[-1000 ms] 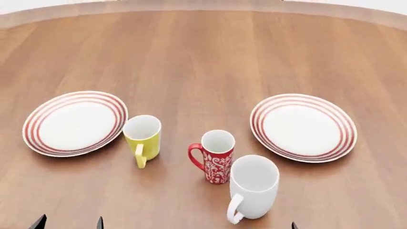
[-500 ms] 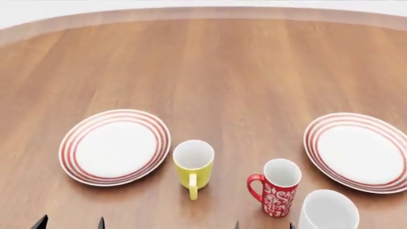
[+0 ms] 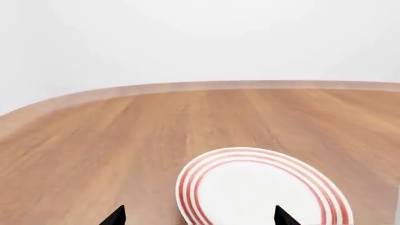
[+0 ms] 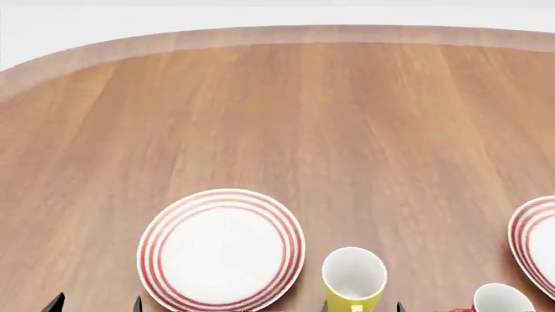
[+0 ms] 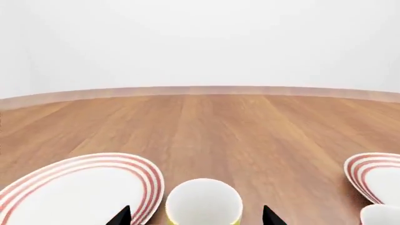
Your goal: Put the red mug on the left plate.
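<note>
The left plate [image 4: 221, 250], white with thin red rings, lies on the wooden table near the bottom of the head view. It also shows in the left wrist view [image 3: 262, 187] and the right wrist view [image 5: 75, 192]. Only the white rim of the red mug [image 4: 501, 300] and a sliver of red show at the bottom right edge of the head view. My left gripper [image 3: 200, 218] is open and empty just short of the left plate. My right gripper [image 5: 195, 216] is open and empty, its fingertips either side of the yellow mug's line.
A plain yellow mug [image 4: 354, 276] stands right of the left plate, between it and the red mug; it also shows in the right wrist view [image 5: 203, 201]. The second ringed plate [image 4: 537, 244] is cut by the right edge. The table's curved far edge [image 4: 277, 32] lies beyond.
The head view has swung left and up. The plates and mugs slid right and down in it. The white mug has left the view and the red mug is nearly cut off.
</note>
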